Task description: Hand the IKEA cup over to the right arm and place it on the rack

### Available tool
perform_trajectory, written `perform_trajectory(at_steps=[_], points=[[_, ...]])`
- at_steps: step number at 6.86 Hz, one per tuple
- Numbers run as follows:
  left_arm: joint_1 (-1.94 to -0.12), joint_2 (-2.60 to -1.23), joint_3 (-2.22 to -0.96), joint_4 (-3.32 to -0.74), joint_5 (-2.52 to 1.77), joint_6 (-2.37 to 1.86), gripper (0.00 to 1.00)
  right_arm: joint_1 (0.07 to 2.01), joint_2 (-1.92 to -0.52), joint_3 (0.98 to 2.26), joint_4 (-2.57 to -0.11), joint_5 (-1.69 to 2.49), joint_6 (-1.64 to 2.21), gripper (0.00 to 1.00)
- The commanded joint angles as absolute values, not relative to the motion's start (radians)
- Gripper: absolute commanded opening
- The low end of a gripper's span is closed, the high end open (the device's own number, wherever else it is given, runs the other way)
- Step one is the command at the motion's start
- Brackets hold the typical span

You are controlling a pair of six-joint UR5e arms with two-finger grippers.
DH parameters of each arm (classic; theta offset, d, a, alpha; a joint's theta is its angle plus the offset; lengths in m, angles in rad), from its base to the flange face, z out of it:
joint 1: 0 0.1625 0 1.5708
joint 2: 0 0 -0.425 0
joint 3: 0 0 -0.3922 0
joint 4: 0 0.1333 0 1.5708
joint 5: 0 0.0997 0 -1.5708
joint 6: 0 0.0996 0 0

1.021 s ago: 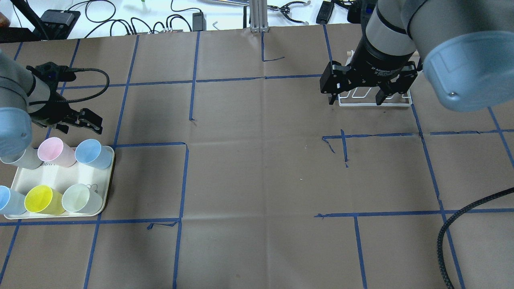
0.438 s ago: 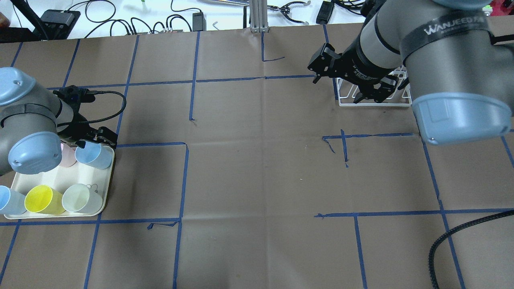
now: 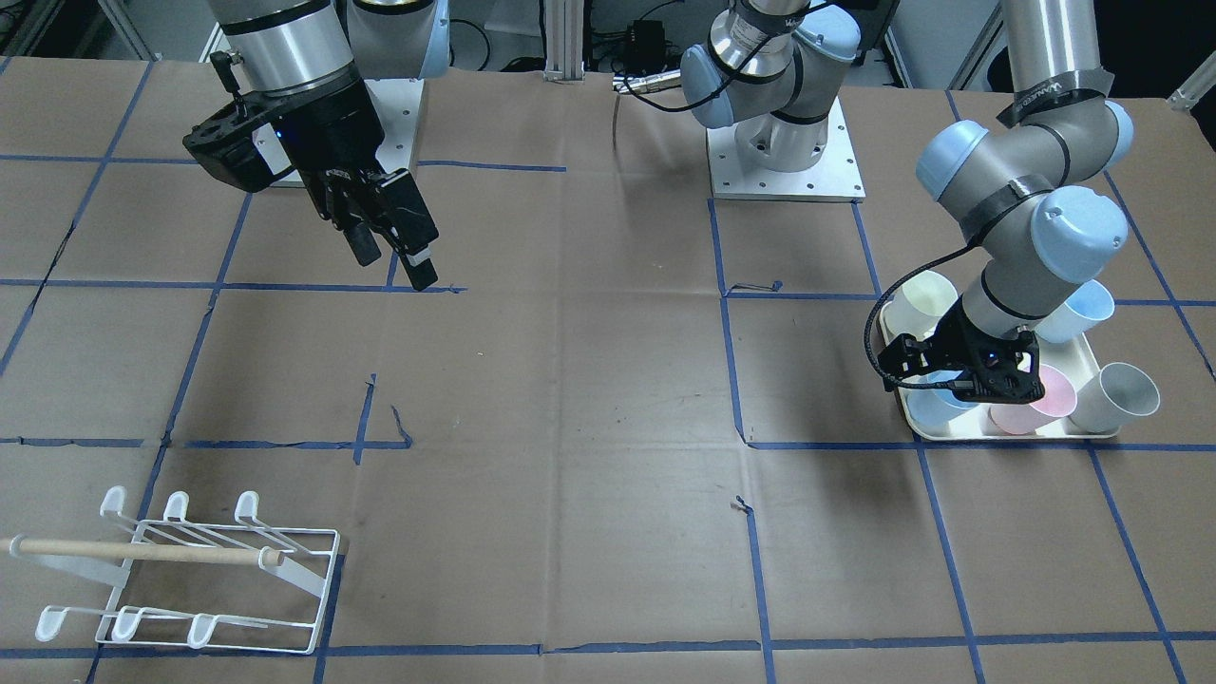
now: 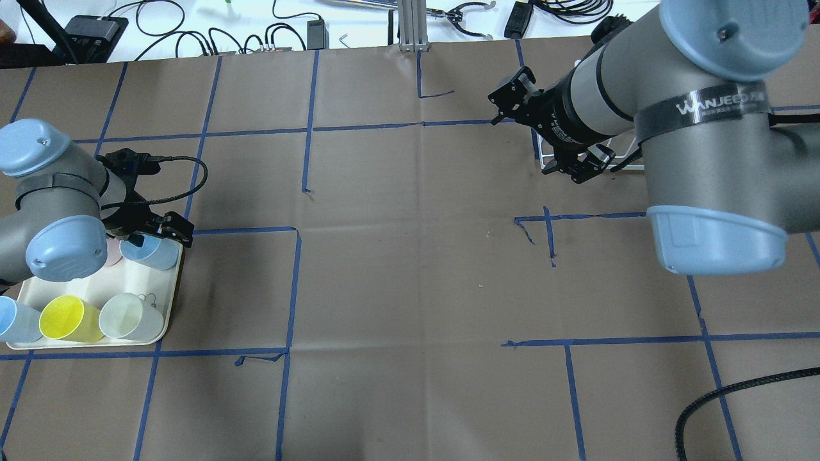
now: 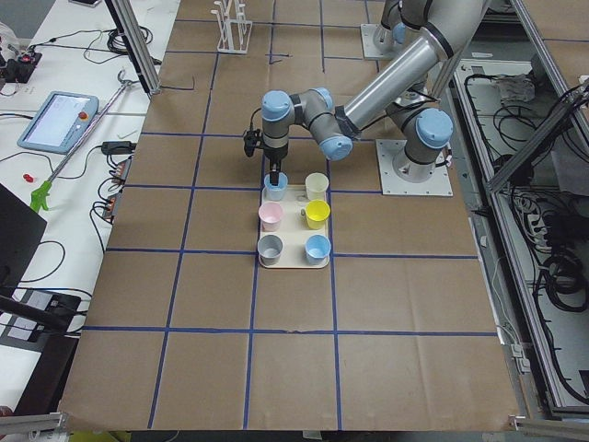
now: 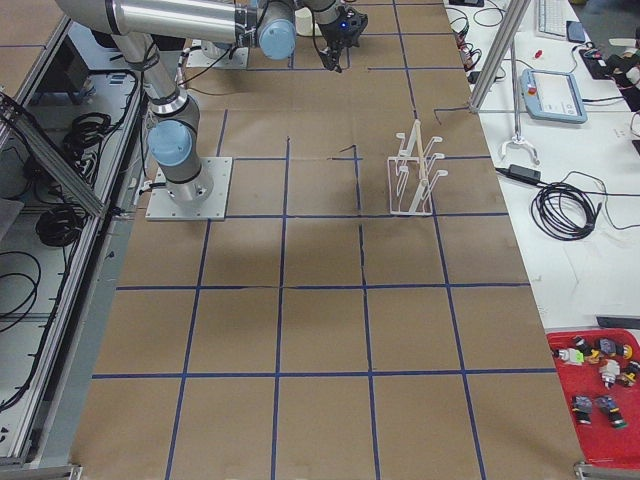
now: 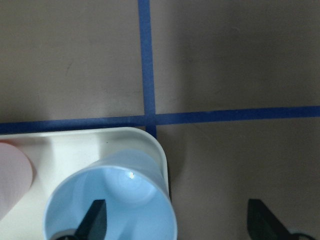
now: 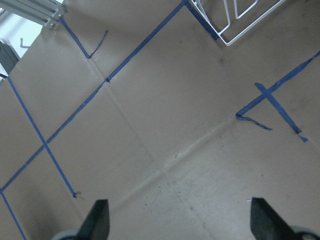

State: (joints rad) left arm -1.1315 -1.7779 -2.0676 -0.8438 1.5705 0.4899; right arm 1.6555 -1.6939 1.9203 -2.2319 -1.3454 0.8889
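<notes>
A light blue cup (image 4: 154, 251) lies tilted at the far right corner of the cream tray (image 4: 96, 282). My left gripper (image 4: 157, 232) is open over it. In the left wrist view one finger (image 7: 95, 220) is inside the blue cup's (image 7: 110, 200) mouth and the other finger is outside, over the table. My right gripper (image 4: 541, 136) is open and empty, held above the table at the rack's left end. The white wire rack (image 3: 190, 570) with its wooden dowel is empty. The right arm hides most of the rack in the overhead view.
The tray also holds a yellow cup (image 4: 62, 318), a pale green cup (image 4: 128, 315), another light blue cup (image 4: 13, 320) and a pink cup (image 3: 1035, 404) next to the left gripper. A black cable (image 4: 724, 390) trails at the front right.
My left gripper has come down and right onto the blue cup's rim. My right arm has swung, turning its gripper and moving it left off the rack.
</notes>
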Motion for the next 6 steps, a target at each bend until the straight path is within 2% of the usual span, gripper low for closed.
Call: perform_trajectory(at_steps=[1,3,4,5,6], points=[[-1.123,-1.781,-2.057,-0.841,1.574,0.497,0.85,1.655,-1.724,2.059,-2.443,-1.322,0.963,1.00],[-1.098,-1.779,-2.056,-0.841,1.575,0.495,0.46,1.654,-1.727,2.219,-2.752,-1.214,0.976,1.00],[-1.098,-1.775,-2.056,-0.844,1.575,0.495,0.21,1.654,-1.727,2.271,-2.854,-1.195,0.976,1.00],[-1.100,-1.761,-2.057,-0.848,1.574,0.494,0.03,1.651,-1.723,2.301,-2.943,-1.111,0.974,1.00],[-1.100,-1.753,-2.039,-0.851,1.572,0.494,0.00,1.646,-1.718,2.307,-3.006,-1.071,0.974,1.00]])
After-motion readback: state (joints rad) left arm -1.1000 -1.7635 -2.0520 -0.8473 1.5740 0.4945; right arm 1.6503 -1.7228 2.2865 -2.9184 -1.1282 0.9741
